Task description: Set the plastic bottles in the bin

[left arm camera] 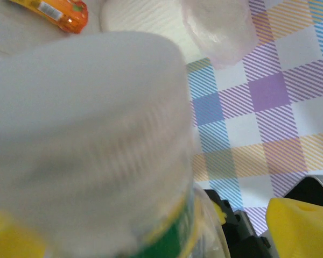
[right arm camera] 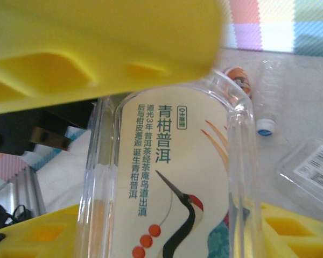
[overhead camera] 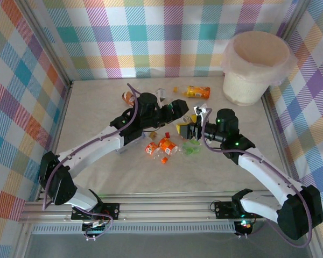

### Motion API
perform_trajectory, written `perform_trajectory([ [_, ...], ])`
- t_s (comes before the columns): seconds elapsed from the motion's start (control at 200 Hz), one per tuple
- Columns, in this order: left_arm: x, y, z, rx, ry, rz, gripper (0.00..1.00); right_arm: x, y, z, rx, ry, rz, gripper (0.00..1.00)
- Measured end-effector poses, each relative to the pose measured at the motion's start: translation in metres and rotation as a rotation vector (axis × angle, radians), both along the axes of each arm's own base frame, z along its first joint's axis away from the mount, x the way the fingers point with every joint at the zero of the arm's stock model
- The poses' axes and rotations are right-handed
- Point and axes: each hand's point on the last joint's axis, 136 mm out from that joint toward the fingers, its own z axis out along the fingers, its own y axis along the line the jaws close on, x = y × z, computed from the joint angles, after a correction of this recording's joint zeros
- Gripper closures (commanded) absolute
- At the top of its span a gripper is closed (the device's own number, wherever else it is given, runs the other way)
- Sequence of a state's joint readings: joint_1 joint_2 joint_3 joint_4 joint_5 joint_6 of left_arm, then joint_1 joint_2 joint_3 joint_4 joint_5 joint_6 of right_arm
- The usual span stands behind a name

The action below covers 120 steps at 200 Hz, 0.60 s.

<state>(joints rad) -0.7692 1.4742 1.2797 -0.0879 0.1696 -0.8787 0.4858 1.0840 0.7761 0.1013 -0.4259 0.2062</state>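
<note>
Pale table (overhead camera: 167, 180) carries scattered plastic bottles (overhead camera: 197, 92) and the bin (overhead camera: 247, 88) at its far right.

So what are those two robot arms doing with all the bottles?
They're clearing plastic bottles into the bin. Right now the right arm's fingers grip a clear bottle with a bird on its label, over the middle of the table. The left arm's fingers are spread open around what looks like its white cap end. More of them lie on the table, and the bin waits in the far right corner.
</note>
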Motion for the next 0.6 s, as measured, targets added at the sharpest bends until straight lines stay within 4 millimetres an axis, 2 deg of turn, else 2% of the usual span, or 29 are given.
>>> perform_trajectory([
  [0.21,-0.007,0.034,0.02,0.052,-0.082,0.085,0.0,0.02,-0.007,-0.003,-0.073,0.025,-0.084,0.47],
  [0.32,-0.007,0.056,0.023,0.089,-0.104,0.167,0.0,0.034,-0.012,-0.008,-0.109,0.05,-0.138,0.47],
  [0.47,-0.008,0.088,0.004,0.187,-0.089,0.286,0.0,0.06,-0.03,-0.008,-0.135,0.074,-0.234,0.48],
  [0.6,-0.011,0.112,-0.025,0.287,-0.058,0.353,0.0,0.088,-0.054,0.007,-0.114,0.08,-0.333,0.47],
])
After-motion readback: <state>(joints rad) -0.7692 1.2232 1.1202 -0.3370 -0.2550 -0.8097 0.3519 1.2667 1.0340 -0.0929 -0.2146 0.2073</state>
